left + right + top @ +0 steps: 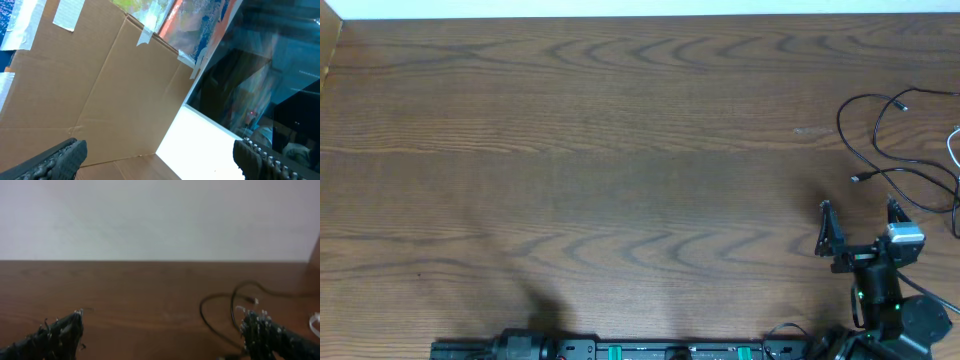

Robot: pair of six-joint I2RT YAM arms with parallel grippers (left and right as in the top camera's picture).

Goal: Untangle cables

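Our right gripper (860, 222) hung with its two fingers spread wide, gripping nothing. Just beyond it, not touching, thin black cables (877, 135) lay in loose loops beside a thin white cable (953, 146), near the right edge of the brown wooden table (620, 150). Our left gripper (160, 162), likewise wide and empty, faced a brown cardboard sheet (115, 90).

The table (620, 150) is dark wood, matt, with a clear grain. The cables (841, 130) look like smooth black plastic. The right fingers (267, 335) are black, rough and ridged.
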